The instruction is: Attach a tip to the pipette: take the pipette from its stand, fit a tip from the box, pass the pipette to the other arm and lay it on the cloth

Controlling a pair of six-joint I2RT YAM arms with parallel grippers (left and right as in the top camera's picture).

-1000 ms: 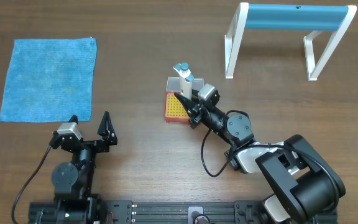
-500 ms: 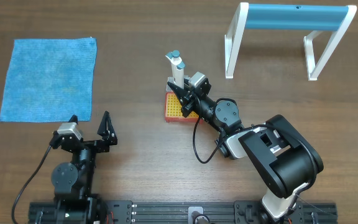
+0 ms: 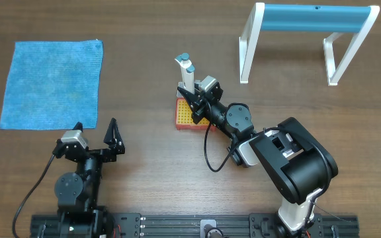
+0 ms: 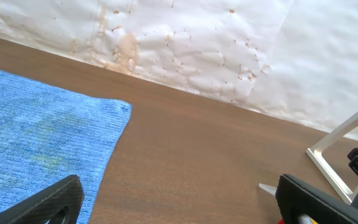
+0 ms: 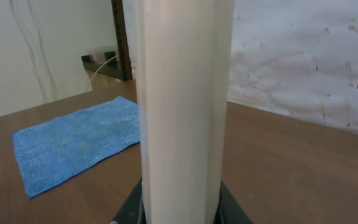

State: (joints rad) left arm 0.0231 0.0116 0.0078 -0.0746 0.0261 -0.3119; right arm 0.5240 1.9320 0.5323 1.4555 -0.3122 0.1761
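- Left claw [image 3: 96,127]: parked high over the counter [image 3: 151,178] close to its own base, fingers spread wide, nothing between them. From its wrist view a corner of the cloth [image 4: 36,155] is seen just ahead.
- Right claw [image 3: 192,99]: closed around the pipette [image 3: 186,71], which is held upright with its body [image 5: 182,106] gripped low and its blue-capped head uppermost. The arm is stretched out across the middle of the counter.
- Tip box [image 3: 185,116]: orange, directly under the claw and partly covered by it. The pipette's lower end is hidden behind the claw, so whether a tip is seated cannot be told.
- Cloth [image 3: 51,84]: flat, far left, well apart from the pipette.
- Stand [image 3: 313,18]: far right, with no pipette on it.

Step judged to be in hand: fitting the tip.

Risks noted:
1. The shaft may be brought down off-centre on a tip — the tip is then seated crooked or jammed, or the box is pushed aside, since nothing is seen holding it.
2. Under the pressing load the smooth body may slide or tilt within the grip.
3. On lifting, a tight tip may drag the light box up with it.
4. At the handover a loosely seated tip may be knocked off if the left claw is closed too low.
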